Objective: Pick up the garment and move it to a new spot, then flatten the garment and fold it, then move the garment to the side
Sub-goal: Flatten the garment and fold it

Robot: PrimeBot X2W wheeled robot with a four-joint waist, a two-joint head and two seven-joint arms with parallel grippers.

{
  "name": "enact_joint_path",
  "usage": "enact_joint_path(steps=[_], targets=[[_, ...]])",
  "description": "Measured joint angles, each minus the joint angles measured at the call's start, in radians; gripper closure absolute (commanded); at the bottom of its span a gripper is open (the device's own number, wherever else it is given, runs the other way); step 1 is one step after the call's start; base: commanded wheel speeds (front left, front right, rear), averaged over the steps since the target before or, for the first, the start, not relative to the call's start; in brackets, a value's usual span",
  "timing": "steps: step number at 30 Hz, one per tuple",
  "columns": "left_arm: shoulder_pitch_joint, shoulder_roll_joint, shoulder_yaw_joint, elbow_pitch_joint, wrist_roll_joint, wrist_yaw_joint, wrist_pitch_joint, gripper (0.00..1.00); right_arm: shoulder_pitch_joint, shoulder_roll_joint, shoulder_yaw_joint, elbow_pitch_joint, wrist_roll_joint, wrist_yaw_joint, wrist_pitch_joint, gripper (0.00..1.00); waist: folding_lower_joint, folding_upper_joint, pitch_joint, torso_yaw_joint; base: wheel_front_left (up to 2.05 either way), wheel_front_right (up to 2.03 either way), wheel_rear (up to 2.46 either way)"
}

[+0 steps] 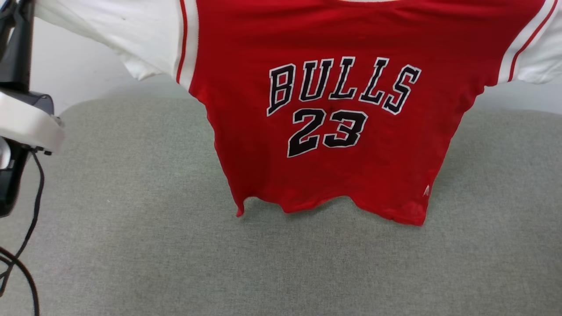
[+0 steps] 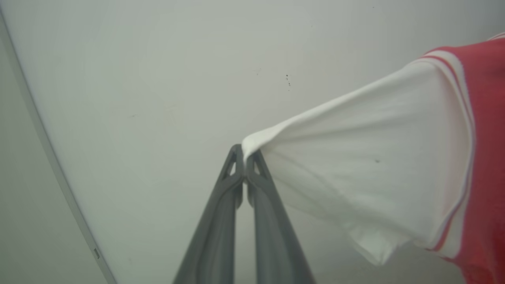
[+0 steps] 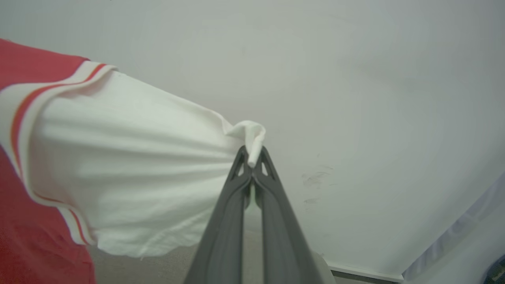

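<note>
**Item:** garment (image 1: 333, 175), red jersey with white sleeves.

**Position:** held up in the air above the table (image 1: 131, 228), spread wide between the two arms. The hem hangs low near the table top; I cannot tell if it touches.

**Orientation:** long axis runs collar to hem, collar end up and cut off by the top edge of the head view, hem end down. The front faces the robot. The lettering (image 1: 342, 83) and the number (image 1: 327, 131) read upright. The sleeves are pulled out sideways, across the long axis. The hem is wavy, lower on the robot's right, with a small white mark (image 1: 426, 190) near that corner.

**Left jaws:** together, clamped on the tip of the white sleeve (image 2: 375, 157). The dark fingers (image 2: 221, 221) pinch a fold of its edge.

**Right jaws:** together, clamped on the tip of the other sleeve (image 3: 118, 165). The fingers (image 3: 276, 221) grip a bunched twist of white cloth.

**Trim:** red and white stripes where each sleeve meets the red body.

**Surface:** table covered in grey-green woven cloth, with a rounded far edge.

**Room:** plain white wall (image 1: 74, 66) behind the table, with a few faint scuffs. A skirting strip (image 3: 367, 272) shows low in the right wrist view.

**Other:** pale and black arm housing (image 1: 26, 127) at the left edge, with a black cable (image 1: 30, 219) hanging from it.
</note>
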Motion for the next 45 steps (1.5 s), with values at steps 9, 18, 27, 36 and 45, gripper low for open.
enact_joint_path(steps=[9, 18, 27, 36, 45], targets=[[0.003, 0.030, 0.048, 0.020, -0.031, -0.021, -0.040, 1.00, -0.038, 0.011, -0.032, -0.069, -0.013, 0.000, 0.025, 1.00, 0.0001, 0.0001, 0.073, -0.009, 0.00, 0.00, 0.00], [-0.235, -0.016, 0.059, 0.163, -0.011, -0.102, -0.111, 1.00, -0.261, 0.013, 0.004, -0.034, -0.070, 0.000, -0.041, 1.00, 0.0004, 0.0000, 0.219, -0.019, 0.00, 0.00, 0.00], [-0.616, -0.093, 0.041, 0.376, 0.069, -0.175, -0.189, 1.00, -0.617, 0.027, 0.082, 0.152, -0.204, 0.000, -0.204, 1.00, 0.0005, 0.0000, 0.404, -0.030, 0.00, 0.00, 0.00], [-0.919, -0.191, 0.030, 0.597, 0.115, -0.223, -0.239, 1.00, -0.928, 0.067, 0.101, 0.424, -0.313, 0.000, -0.359, 1.00, 0.0005, 0.0000, 0.566, -0.032, 0.00, 0.00, 0.00], [-0.969, -0.278, 0.027, 0.720, 0.127, -0.278, -0.261, 1.00, -1.023, 0.137, 0.092, 0.627, -0.366, 0.000, -0.508, 1.00, 0.0005, 0.0000, 0.674, -0.020, 0.00, 0.00, 0.00]])
